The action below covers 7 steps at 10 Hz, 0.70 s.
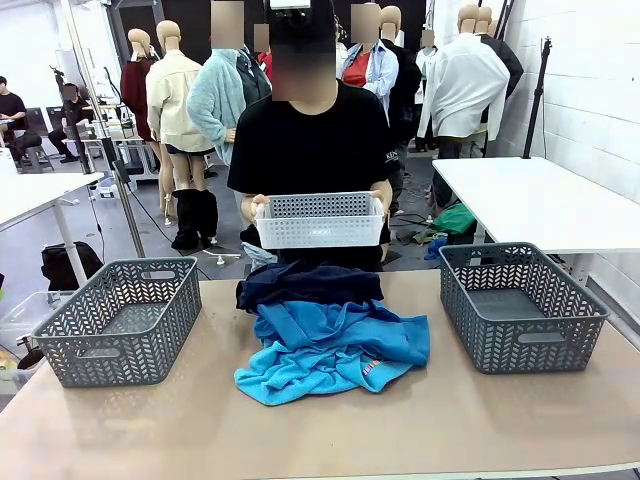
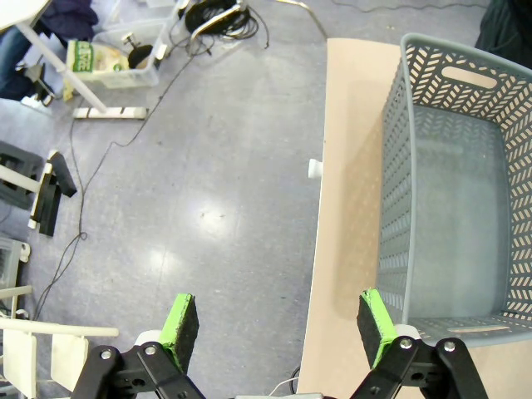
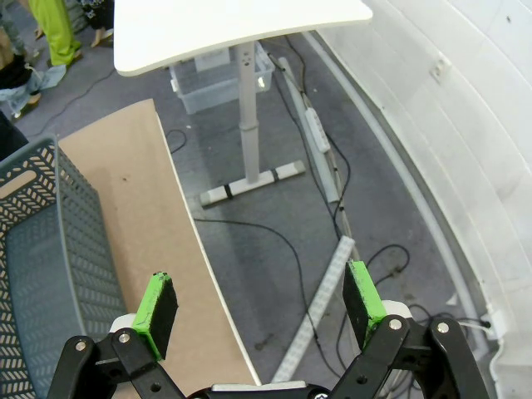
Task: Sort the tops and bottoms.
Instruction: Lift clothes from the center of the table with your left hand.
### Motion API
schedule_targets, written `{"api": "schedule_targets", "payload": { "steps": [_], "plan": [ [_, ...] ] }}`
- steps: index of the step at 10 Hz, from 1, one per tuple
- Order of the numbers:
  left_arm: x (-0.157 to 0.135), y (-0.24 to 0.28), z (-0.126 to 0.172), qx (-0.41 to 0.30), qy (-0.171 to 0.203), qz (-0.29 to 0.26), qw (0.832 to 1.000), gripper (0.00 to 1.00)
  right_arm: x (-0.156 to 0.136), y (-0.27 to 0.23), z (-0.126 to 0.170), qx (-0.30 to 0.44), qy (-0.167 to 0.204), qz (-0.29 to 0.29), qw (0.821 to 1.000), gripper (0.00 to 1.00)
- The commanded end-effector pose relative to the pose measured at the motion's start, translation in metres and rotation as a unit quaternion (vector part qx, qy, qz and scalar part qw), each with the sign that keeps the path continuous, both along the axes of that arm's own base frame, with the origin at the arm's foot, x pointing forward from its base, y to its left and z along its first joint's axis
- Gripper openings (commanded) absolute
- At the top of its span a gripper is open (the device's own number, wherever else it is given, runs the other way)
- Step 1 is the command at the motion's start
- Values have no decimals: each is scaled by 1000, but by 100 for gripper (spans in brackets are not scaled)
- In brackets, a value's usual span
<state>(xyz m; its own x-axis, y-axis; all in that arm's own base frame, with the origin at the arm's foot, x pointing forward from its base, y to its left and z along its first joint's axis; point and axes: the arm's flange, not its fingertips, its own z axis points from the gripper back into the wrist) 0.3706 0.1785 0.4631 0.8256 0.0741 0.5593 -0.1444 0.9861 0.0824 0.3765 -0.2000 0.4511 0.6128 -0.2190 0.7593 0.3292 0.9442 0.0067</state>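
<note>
Tops (image 1: pixel 335 345) between baskets (image 1: pixel 125 335) (well apart)

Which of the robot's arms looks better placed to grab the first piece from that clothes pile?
Left, narrowly. The left gripper and right gripper both hang open off the table's sides, beside the left basket and right basket, neither near. But the turquoise top spills toward the robot's left.
</note>
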Motion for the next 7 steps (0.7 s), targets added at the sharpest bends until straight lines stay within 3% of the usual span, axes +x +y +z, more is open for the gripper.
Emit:
{"api": "schedule_targets", "payload": {
  "steps": [1, 7],
  "plan": [
    [-1, 1, 1, 3, 1, 0, 1000, 100, -1, 0, 1, -1, 5, 2, 1000, 100],
    [-1, 1, 1, 3, 1, 0, 1000, 100, -1, 0, 1, -1, 5, 2, 1000, 100]
  ]
}}
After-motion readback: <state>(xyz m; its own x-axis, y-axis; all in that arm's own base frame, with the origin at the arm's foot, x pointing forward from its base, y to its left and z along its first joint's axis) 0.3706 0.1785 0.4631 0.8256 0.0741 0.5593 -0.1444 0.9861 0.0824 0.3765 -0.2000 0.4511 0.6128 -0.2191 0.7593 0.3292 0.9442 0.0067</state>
